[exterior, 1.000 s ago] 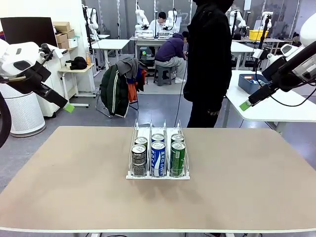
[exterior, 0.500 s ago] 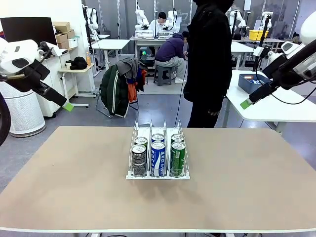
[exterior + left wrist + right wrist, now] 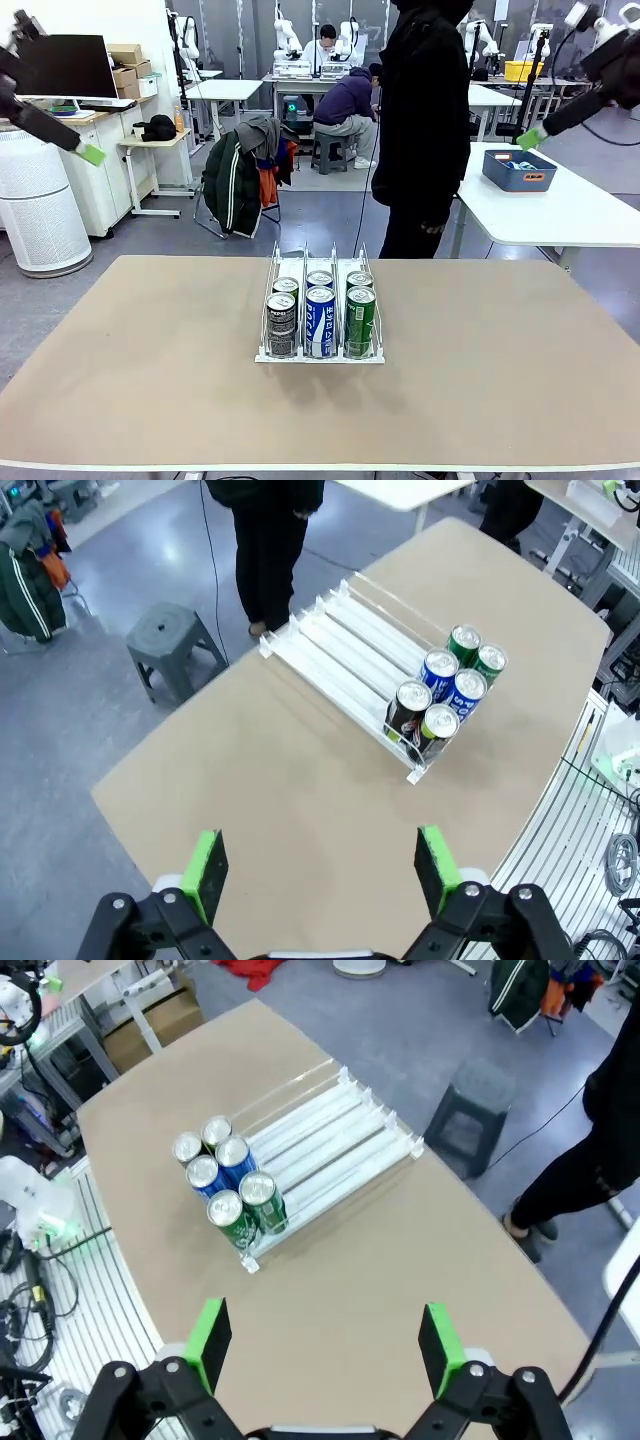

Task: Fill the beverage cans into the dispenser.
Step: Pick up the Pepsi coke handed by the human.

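Note:
The white wire dispenser (image 3: 320, 352) stands mid-table with several beverage cans (image 3: 320, 320) at its near end, two deep in each lane: black on the left, blue-and-white in the middle, green on the right. My left gripper (image 3: 92, 154) hangs high at the far left, well clear of the table, and is open with nothing in it. High at the far right, my right gripper (image 3: 528, 138) is open and empty too. The left wrist view looks down past its gripper (image 3: 320, 865) on the dispenser (image 3: 345, 645) and cans (image 3: 445, 685). The right wrist view shows its gripper (image 3: 324, 1338), dispenser (image 3: 335, 1135) and cans (image 3: 225, 1185).
A person in black (image 3: 425, 130) stands at the table's far edge, just behind the dispenser. A grey stool (image 3: 170, 645) sits on the floor beside that edge. A blue tub (image 3: 518, 170) rests on a white side table at the right. The tan tabletop (image 3: 500, 360) lies bare around the rack.
Both arms have lifted up and outward: the left gripper rose toward the upper left, the right gripper toward the upper right. The cans and dispenser have not moved.

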`<state>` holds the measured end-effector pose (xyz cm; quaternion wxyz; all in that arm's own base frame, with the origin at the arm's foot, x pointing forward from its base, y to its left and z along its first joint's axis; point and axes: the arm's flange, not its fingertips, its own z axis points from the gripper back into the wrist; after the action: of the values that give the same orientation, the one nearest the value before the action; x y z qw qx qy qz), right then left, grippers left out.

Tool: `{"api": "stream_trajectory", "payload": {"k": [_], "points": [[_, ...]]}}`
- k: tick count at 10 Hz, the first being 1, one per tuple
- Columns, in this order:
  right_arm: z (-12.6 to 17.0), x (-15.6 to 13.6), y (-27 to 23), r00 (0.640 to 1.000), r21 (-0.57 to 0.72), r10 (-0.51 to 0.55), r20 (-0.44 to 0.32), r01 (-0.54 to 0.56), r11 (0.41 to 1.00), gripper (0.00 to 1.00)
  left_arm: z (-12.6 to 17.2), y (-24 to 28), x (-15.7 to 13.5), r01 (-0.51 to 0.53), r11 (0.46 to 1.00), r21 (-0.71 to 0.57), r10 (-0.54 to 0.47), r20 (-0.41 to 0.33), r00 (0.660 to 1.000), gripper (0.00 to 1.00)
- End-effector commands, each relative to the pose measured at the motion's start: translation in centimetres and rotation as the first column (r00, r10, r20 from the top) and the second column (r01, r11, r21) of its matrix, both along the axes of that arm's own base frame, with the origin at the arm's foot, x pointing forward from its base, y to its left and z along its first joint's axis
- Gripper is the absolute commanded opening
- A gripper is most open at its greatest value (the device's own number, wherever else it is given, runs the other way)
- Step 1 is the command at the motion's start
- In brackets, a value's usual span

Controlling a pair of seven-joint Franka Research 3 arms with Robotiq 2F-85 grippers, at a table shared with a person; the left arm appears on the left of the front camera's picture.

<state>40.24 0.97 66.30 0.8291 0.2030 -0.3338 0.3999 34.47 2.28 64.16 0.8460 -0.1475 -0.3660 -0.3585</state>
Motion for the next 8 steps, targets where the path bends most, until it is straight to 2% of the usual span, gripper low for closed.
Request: {"api": "stream_trajectory", "payload": {"k": [1,3,5,6,7,8], "points": [[0.5,-0.4,-0.8,0.999,0.021,-0.002,0.041,0.001,1.0,1.0,0.3,0.2,-0.7,0.004,1.0,0.005,-0.004,0.045,0.999,1.0],[1.8,-1.2,-1.8,0.999,0.055,0.002,0.039,-0.004,0.998,1.0,1.7,0.8,-1.5,-0.025,0.997,0.067,0.017,0.113,0.993,1.0],[3.6,-2.0,-2.6,0.999,0.074,-0.001,0.037,-0.002,0.997,1.0,3.0,1.9,-2.2,-0.012,0.998,0.069,0.004,0.104,0.995,1.0],[4.0,-2.4,-2.9,0.998,0.055,-0.021,0.063,0.017,0.998,1.0,3.1,2.4,-2.4,-0.01,0.995,0.098,-0.003,0.127,0.992,1.0],[3.0,-2.9,-2.6,0.997,0.014,-0.048,0.064,0.048,0.999,1.0,2.0,1.9,-2.8,0.016,0.996,0.091,-0.027,0.121,0.992,1.0],[3.8,-2.2,-2.5,0.998,0.046,-0.022,0.052,0.02,0.999,1.0,3.2,1.6,-2.2,-0.026,0.998,0.055,0.02,0.116,0.993,1.0]]}}
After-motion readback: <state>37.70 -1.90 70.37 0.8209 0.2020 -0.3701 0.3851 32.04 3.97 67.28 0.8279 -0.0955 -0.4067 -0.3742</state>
